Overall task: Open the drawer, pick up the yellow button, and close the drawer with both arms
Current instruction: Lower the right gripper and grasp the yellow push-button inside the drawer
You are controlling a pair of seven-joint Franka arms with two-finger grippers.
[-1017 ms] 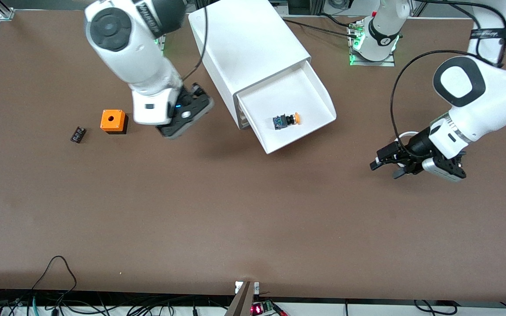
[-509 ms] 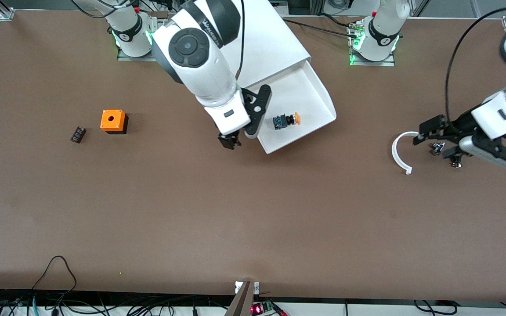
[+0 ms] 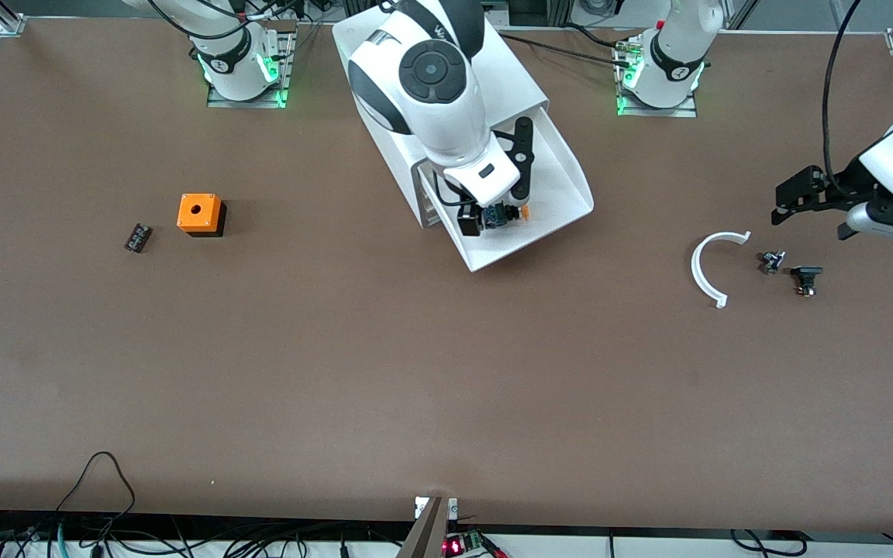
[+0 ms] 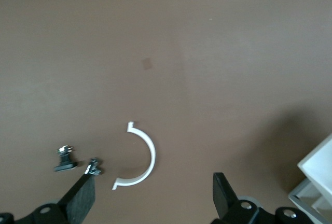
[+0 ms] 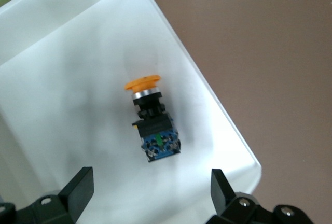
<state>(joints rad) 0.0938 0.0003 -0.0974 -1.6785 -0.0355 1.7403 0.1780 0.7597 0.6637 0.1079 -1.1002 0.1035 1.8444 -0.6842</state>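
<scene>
The drawer, uppermost in the white cabinet, is pulled out. The button, with an orange cap on a dark blue-black body, lies on its side on the drawer floor. My right gripper hangs open just above it, empty. In the right wrist view the button lies on the white drawer floor, just ahead of the gap of the right gripper. My left gripper is open and empty over the table at the left arm's end; the left wrist view shows it open.
A white C-shaped ring and two small dark parts lie below the left gripper. An orange cube with a hole and a small black block sit toward the right arm's end.
My right arm has swung from beside the orange cube across the cabinet to over the open drawer's button. My left gripper has drawn away from the white ring toward the table's end.
</scene>
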